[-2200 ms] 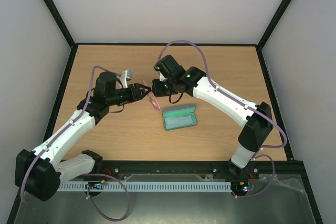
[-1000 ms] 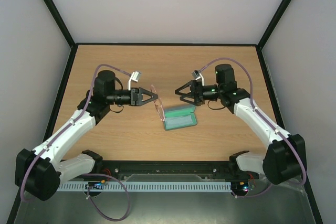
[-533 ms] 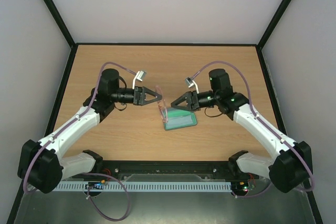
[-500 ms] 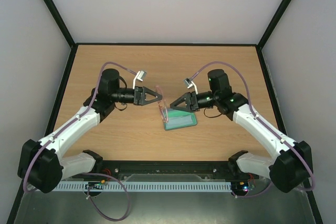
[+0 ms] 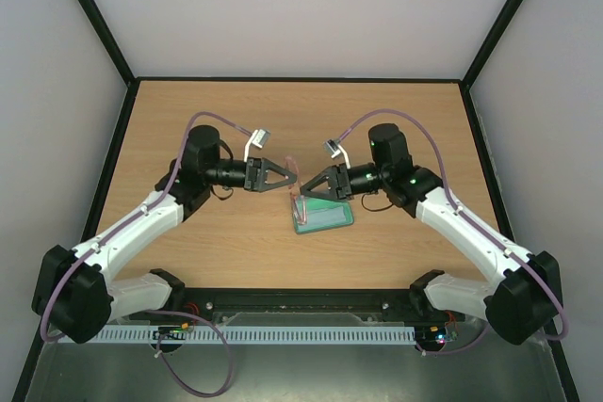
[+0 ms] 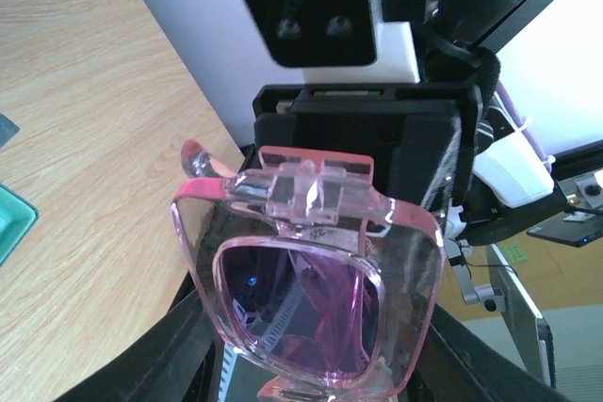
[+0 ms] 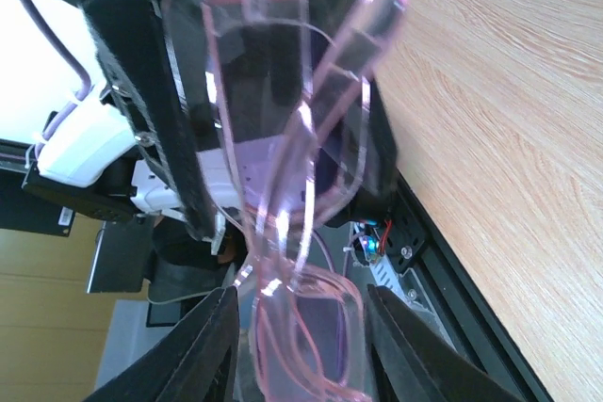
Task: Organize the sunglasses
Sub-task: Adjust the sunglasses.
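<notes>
Left gripper (image 5: 286, 176) pinches the sunglasses (image 6: 301, 308), held aloft just over the case (image 5: 330, 218) at its left end; right gripper (image 5: 307, 193) straddles them, grip uncertain. Case looks open and empty, so laying them inside and closing it remain

A pale wood-grain table (image 5: 188, 120), edged by a thin black frame (image 5: 301, 79) and closed in by plain light walls (image 5: 301, 7) on three sides, carries one item: an oblong case (image 5: 325, 217). It lies flat a little right of centre, toward the near edge, its green lining facing up inside a darker rim and its long side slightly slanted against the table's edge. From my left wrist, only a green corner of the case shows at the picture's left border, over bare planks. From my right wrist, the same wood grain fills the upper right.
</notes>
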